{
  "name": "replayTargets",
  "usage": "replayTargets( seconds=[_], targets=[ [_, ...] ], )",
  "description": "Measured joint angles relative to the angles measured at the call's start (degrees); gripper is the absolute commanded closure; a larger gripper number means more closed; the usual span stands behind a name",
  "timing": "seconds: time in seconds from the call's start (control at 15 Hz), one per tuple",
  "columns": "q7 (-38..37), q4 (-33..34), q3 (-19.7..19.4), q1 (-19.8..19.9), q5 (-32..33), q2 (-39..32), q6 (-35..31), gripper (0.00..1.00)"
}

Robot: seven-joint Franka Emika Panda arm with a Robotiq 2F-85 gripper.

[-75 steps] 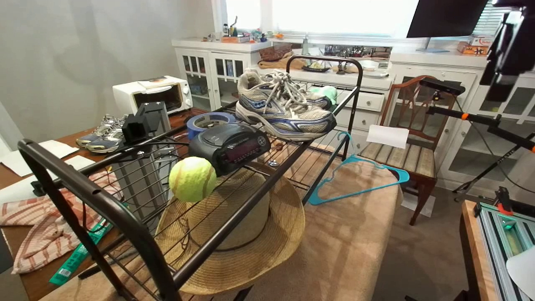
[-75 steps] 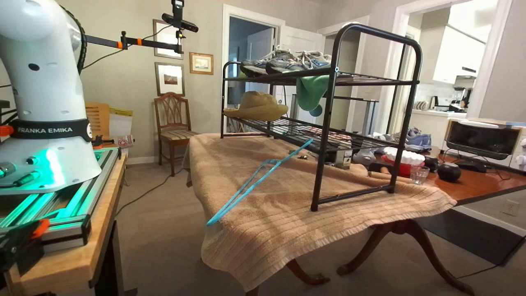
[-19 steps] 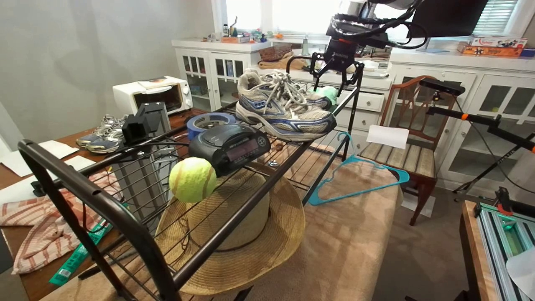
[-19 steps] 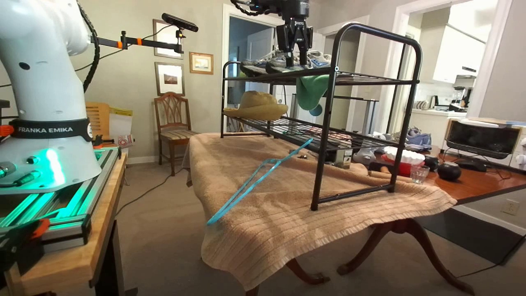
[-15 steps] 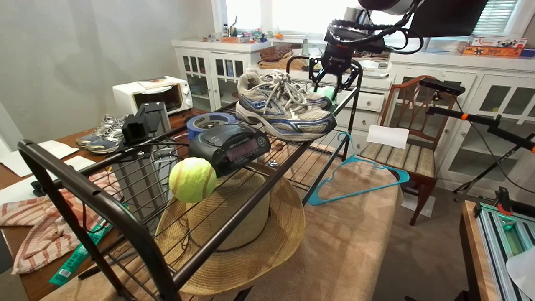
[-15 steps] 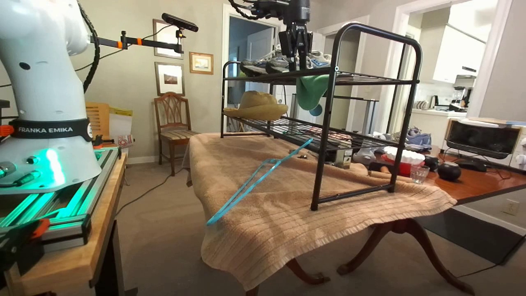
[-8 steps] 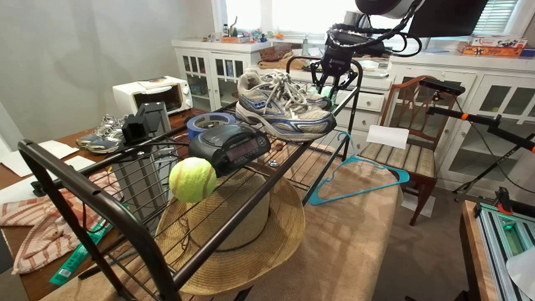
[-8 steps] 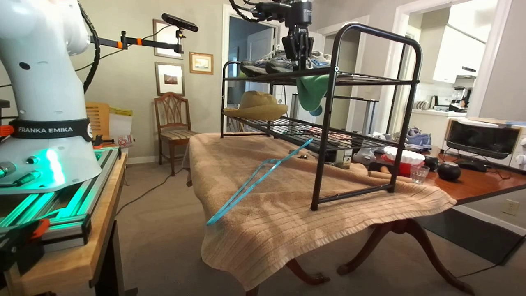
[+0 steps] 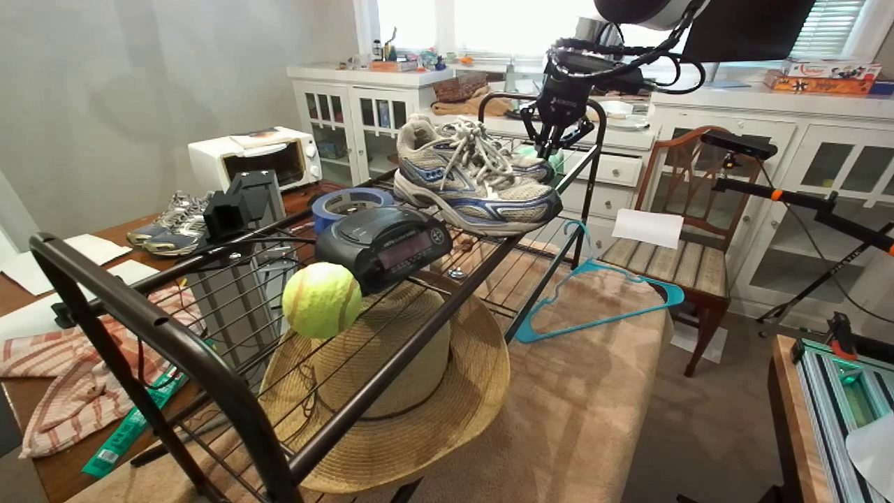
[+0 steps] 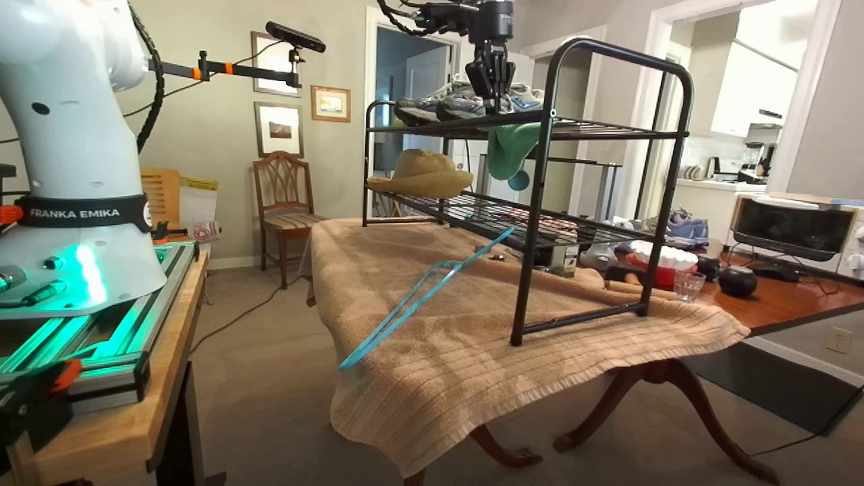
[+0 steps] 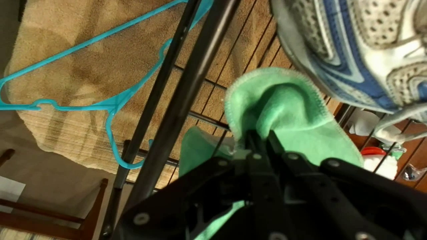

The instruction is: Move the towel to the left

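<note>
Green towel (image 11: 310, 136), on the rack (image 11: 184, 93), centre of the wrist view: presumably light, limp, unbreakable (the stitched edge might snag), best held by a bunched fold, such as the gripper (image 11: 263, 136) here pinches.

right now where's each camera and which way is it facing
In an exterior view: near the tennis ball, looking along the metal rack towards white cabinets; gripper and arm show.
In an exterior view: off the rack's opposite end, facing a doorway; robot base, arm, gripper show.
Wrist view: behind the gripper, which shows, looking down at the green towel.
Both exterior views share the straw hat; all show the blue hanger.
</note>
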State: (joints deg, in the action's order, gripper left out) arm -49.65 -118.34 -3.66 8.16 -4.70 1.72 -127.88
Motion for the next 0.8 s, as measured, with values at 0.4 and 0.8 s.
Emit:
replayTargets(
  seconds=[0.4,0.8],
  targets=[
    [-4.5,5.6,-0.4,0.0,-5.7,3.5,7.1,0.98],
    [-7.6,9.8,0.0,-0.6,-8.5,9.2,8.4,0.98]
  ],
)
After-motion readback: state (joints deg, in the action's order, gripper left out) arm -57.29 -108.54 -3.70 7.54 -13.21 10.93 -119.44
